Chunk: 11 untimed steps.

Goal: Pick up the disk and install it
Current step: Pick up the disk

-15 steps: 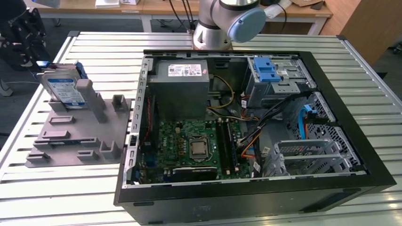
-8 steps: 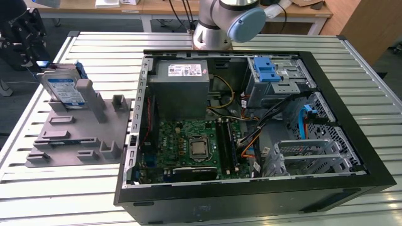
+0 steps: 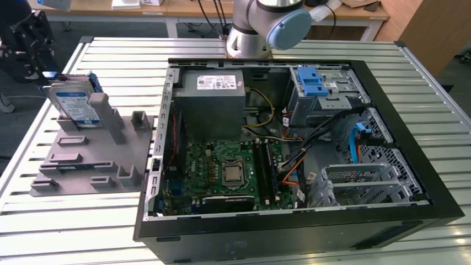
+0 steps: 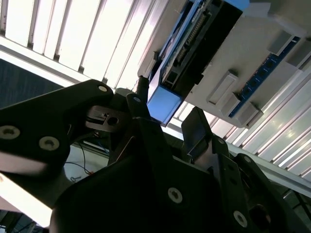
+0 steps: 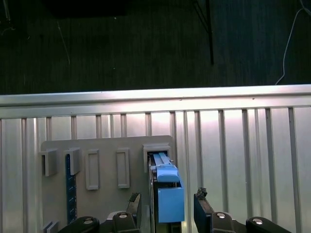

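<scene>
Spread apart and holding nothing, the gripper (image 5: 167, 199) flanks the disk (image 5: 164, 175), one finger (image 5: 135, 206) off each broad face, neither seemingly touching. The disk stands on edge in the grey holder (image 5: 104, 145) on the slatted table (image 5: 233, 145), outside the open computer case (image 3: 294, 229), its top edge running straight between the fingers.

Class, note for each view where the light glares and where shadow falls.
Exterior view: table slats glare white, most at the left, shadow deep inside the computer case. Second wrist view: table slats glare white; the gripper is a dark silhouette. First wrist view: the table's edge glares, the floor beyond is dark, the disk is well lit.
</scene>
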Each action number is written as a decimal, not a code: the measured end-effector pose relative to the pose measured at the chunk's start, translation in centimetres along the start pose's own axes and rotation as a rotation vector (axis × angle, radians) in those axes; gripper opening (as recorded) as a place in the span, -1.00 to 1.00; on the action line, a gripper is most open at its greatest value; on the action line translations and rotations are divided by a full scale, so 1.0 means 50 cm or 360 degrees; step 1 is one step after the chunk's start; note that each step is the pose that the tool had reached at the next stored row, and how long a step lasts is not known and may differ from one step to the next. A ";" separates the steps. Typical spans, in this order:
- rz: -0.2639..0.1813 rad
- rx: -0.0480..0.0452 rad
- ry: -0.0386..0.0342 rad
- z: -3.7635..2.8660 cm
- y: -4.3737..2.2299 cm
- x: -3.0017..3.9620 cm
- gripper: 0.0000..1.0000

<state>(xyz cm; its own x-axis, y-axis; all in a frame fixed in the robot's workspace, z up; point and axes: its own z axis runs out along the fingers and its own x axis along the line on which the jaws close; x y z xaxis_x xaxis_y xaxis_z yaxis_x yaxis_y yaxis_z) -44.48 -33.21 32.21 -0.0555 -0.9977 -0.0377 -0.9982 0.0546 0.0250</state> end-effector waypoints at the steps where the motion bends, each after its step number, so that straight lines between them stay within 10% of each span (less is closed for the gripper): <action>1: 0.0000 0.0000 0.0000 0.003 0.000 -0.001 0.09; 11: -0.0001 0.0000 0.0002 0.034 0.003 -0.003 0.09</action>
<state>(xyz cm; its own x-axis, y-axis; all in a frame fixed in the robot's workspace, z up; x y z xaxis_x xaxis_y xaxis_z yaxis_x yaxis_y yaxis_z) -44.67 -32.98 30.52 -0.0550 -0.9978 -0.0364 -0.9982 0.0541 0.0251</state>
